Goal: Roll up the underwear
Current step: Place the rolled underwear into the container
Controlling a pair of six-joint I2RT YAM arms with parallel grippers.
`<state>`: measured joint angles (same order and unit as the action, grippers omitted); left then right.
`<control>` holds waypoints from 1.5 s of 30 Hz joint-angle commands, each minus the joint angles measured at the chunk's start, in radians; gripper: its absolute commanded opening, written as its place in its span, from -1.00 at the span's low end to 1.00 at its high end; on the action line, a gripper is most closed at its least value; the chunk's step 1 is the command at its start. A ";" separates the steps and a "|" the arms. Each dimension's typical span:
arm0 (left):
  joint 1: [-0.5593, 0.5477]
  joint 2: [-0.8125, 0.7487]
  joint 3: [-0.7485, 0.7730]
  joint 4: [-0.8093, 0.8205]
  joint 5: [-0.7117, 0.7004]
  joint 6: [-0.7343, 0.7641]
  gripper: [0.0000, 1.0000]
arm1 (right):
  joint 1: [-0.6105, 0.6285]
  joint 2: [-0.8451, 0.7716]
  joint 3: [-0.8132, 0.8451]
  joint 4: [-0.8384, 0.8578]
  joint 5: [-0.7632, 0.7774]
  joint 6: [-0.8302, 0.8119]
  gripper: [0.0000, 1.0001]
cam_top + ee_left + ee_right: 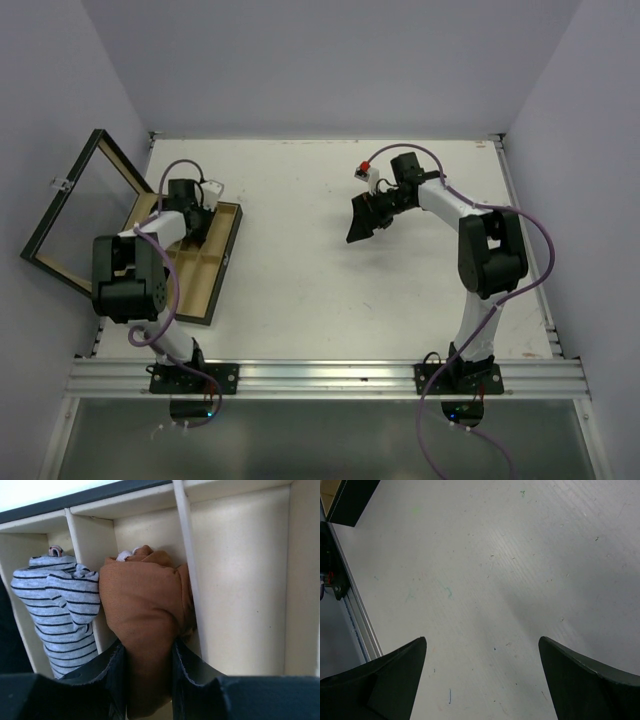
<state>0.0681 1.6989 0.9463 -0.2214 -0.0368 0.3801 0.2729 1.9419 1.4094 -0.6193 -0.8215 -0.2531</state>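
Observation:
In the left wrist view my left gripper (148,660) is shut on the rolled orange-brown underwear (145,595), which stands in a compartment of the wooden box (182,540). A rolled grey striped underwear (57,612) stands in the compartment to its left. In the top view the left gripper (195,222) reaches into the box (215,275). My right gripper (365,222) hovers over the bare table, open and empty; the right wrist view (482,645) shows only table between its fingers. No black underwear shows.
The box's glass lid (85,205) stands open to the left, leaning against the wall. A compartment (240,580) right of the orange-brown roll holds nothing. The box corner (350,500) and the table's front rail (355,615) show in the right wrist view.

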 commanded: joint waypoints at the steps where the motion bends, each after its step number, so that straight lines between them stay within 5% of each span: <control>1: 0.042 0.088 0.025 -0.055 0.077 -0.040 -1.00 | -0.003 0.005 0.011 -0.014 -0.001 -0.015 0.97; 7: 0.070 0.045 0.028 -0.070 0.098 -0.033 -0.31 | -0.001 -0.006 0.011 -0.023 0.001 -0.023 0.97; 14: 0.071 -0.028 0.049 -0.101 0.104 -0.026 0.11 | -0.001 -0.006 0.017 -0.019 -0.018 -0.009 0.97; 35: 0.070 -0.145 0.235 -0.193 0.182 -0.029 0.36 | -0.001 -0.031 0.029 -0.030 0.007 -0.015 0.98; 42: 0.067 -0.260 0.336 -0.236 0.327 0.026 0.99 | -0.011 -0.092 0.043 -0.030 0.054 -0.037 0.98; 45: 0.053 -0.259 0.397 -0.275 0.390 0.034 1.00 | -0.024 -0.141 0.051 -0.025 0.097 -0.037 0.98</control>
<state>0.1295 1.4509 1.2804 -0.4442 0.2481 0.3882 0.2653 1.9083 1.4097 -0.6388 -0.7696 -0.2703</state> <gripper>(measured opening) 0.996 0.986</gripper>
